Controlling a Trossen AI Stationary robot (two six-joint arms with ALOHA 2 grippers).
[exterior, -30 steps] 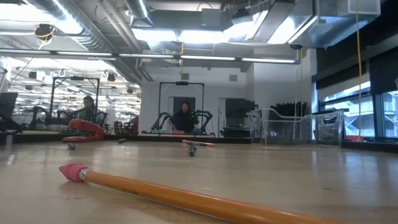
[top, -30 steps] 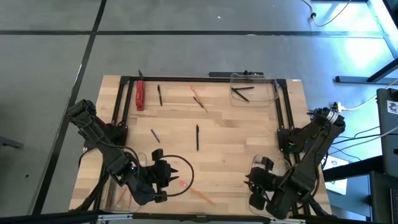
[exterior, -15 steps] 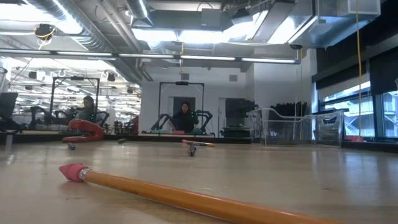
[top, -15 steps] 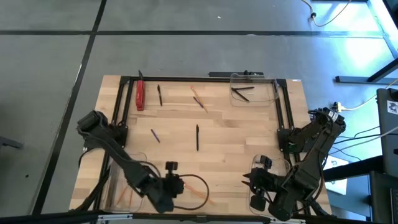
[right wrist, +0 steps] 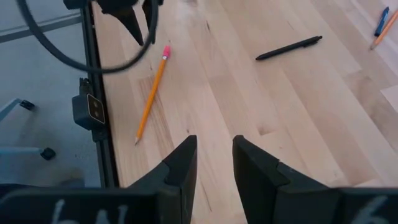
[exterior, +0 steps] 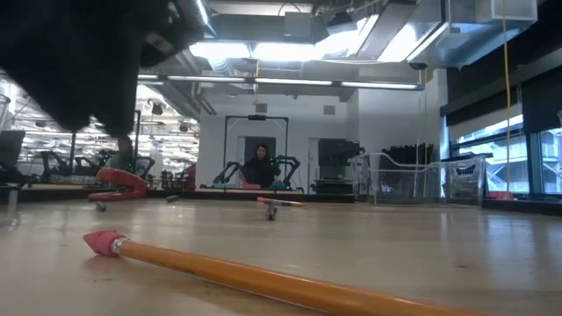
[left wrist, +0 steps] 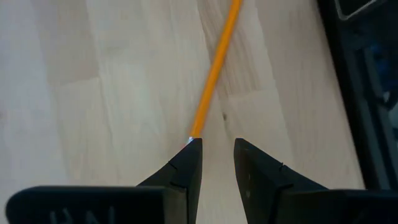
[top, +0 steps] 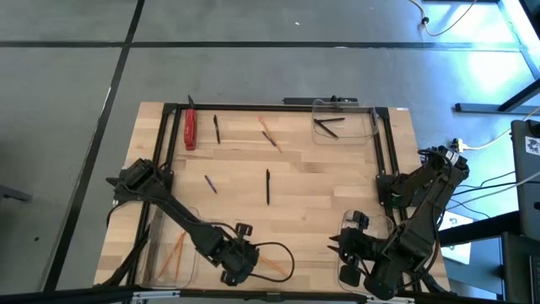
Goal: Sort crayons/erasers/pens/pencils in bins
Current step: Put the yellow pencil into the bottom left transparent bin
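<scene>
Pale wooden boards make up the table (top: 304, 203), on which a pencil (left wrist: 214, 68) is laid near the front edge. Just above its eraser end the left gripper (left wrist: 216, 163) is held with its fingers slightly apart and nothing between them. Two more pencils seem to lie in the front left bin (top: 173, 253). The right gripper (right wrist: 212, 160) is parked at the front right, slightly parted and empty

a robotics lab: more arm rigs (exterior: 255, 167) on benches behind, exposed ceiling ducts (exterior: 263, 66).
</scene>
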